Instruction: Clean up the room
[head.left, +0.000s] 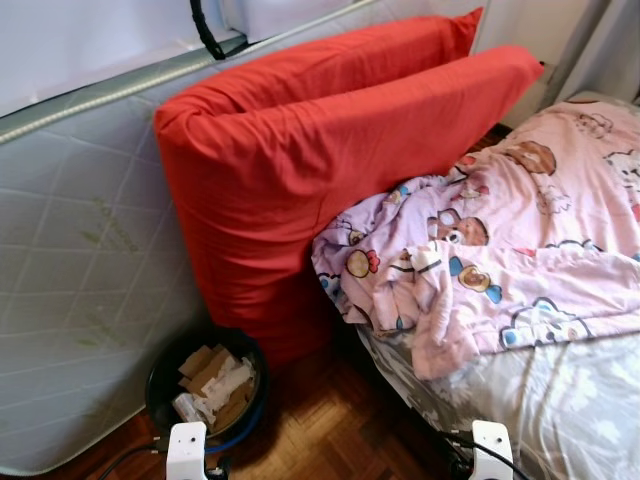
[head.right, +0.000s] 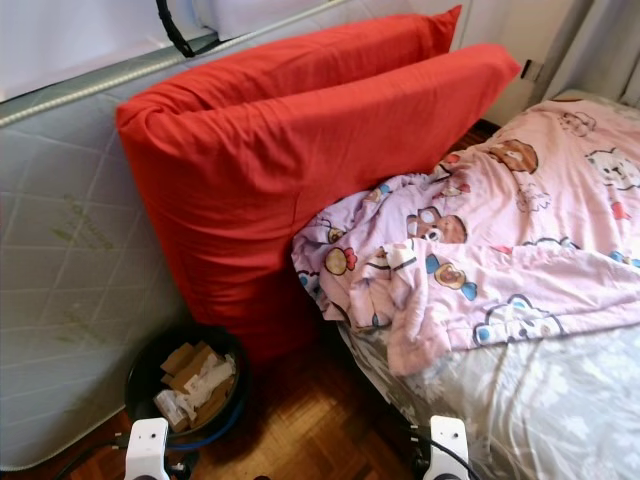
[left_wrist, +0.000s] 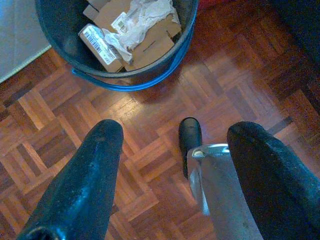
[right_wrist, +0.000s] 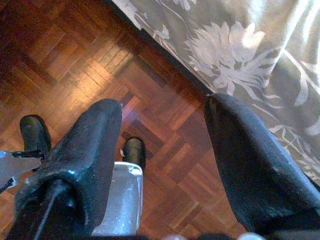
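Taking the big red cushion (head.left: 300, 170) as the landmark, a pale quilted mattress (head.left: 80, 260) stands on edge to its left, leaning against the wall, with a black strap (head.left: 205, 30) hanging over its top edge just above the cushion's upper corner. At the foot of the cushion, below its left lower corner, a dark round bin (head.left: 208, 385) with a blue rim sits on the parquet floor (head.left: 330, 430), holding cardboard scraps (left_wrist: 145, 37), crumpled white paper (left_wrist: 142, 12) and a small labelled box (left_wrist: 100, 45). The left gripper (left_wrist: 172, 172) hangs over the floor just short of the bin, its two black fingers spread wide with nothing between them. The cushion itself is folded into two thick layers and stands tilted, leaning back on the mattress and stretching away towards the far wall. To its right, touching its lower edge, a pink cartoon-print blanket (head.left: 510, 250) lies rumpled across the bed, one bunched fold drooping over the bed's near corner. Below the blanket the grey floral sheet (head.left: 560, 400) covers the bed and hangs down its side. The right gripper (right_wrist: 165, 165) hangs over the parquet beside that hanging sheet, its fingers also wide apart and empty.
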